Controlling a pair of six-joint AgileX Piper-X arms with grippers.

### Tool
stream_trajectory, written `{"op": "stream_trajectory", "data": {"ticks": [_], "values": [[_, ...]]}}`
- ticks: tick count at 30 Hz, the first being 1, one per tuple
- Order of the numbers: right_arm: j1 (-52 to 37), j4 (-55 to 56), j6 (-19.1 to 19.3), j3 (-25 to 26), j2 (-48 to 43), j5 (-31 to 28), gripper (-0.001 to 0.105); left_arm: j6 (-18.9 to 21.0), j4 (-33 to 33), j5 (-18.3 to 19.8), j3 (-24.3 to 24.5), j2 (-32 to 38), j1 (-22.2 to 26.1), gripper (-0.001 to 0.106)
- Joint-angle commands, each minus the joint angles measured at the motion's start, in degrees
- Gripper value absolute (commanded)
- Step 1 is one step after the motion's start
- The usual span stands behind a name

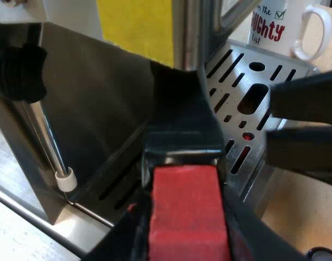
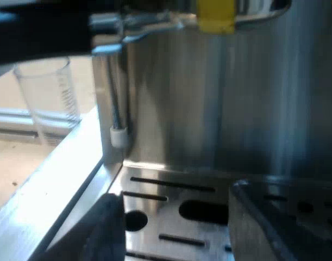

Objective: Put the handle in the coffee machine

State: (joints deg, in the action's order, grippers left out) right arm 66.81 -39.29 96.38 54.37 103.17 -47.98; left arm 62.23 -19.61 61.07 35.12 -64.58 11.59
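your left gripper point(image 1: 187, 217) is clamped on the handle point(image 1: 182, 147), with a black finger point(image 1: 119, 239) on each side of its red end. from that grip the dark handle runs up toward the machine's point(image 2: 236, 109) front, above the slotted tray point(image 1: 239, 54). the point where it meets the machine is hidden in shadow, so you cannot tell whether it is locked in.

your right gripper point(image 2: 174, 212) has its fingers spread with nothing between them, low at the machine's front and over the tray. from the left wrist you see two black fingers point(image 1: 307, 98) at the tray's outer edge, near the handle but apart from it.

a thin steel wand point(image 2: 116, 109) with a white tip hangs at the machine's side, the tip just above the tray's corner. a black knob point(image 1: 16, 70) sits on the machine's side wall, higher than the wand's tip. a yellow patch point(image 2: 214, 13) shows high on the machine's front. beside it a dark bar point(image 2: 41, 32) ends in bright metal; you cannot tell what it is.

a clear glass point(image 2: 46, 92) with printed marks stands upright beyond the machine's side, past the wand. a white mug point(image 1: 285, 27) with red lettering stands just past the tray's far edge.
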Motion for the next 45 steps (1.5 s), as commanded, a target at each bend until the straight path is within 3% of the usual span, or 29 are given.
{"op": "stream_trajectory", "data": {"ticks": [1, 14, 25, 34, 40, 45], "values": [[-1.8, -2.8, 0.4, 0.2, 0.7, 2.9, 0.045, 0.4, 3.6, 8.6, 2.0, 1.2, 0.5, 0.0], [-6.9, -5.6, 0.6, 1.0, 1.2, 3.3, 0.044, 0.4, 3.6, 8.6, 2.0, 1.2, 0.5, 0.0], [-7.2, -19.4, 12.9, 5.3, 7.4, 3.3, 0.044, 0.4, 3.6, 8.6, 2.0, 1.2, 0.5, 0.0], [-8.0, -20.9, 13.3, 7.9, 8.9, 3.3, 0.044, 0.4, 3.6, 8.6, 2.0, 1.2, 0.5, 0.0], [-8.5, -21.8, 15.8, 9.1, 8.9, 3.3, 0.044, 0.4, 3.6, 8.6, 2.0, 1.2, 0.5, 0.0], [-8.5, -22.2, 17.9, 10.5, 8.9, 3.3, 0.036, 0.4, 3.2, 8.6, 2.0, 0.7, 0.5, 0.0]]}}
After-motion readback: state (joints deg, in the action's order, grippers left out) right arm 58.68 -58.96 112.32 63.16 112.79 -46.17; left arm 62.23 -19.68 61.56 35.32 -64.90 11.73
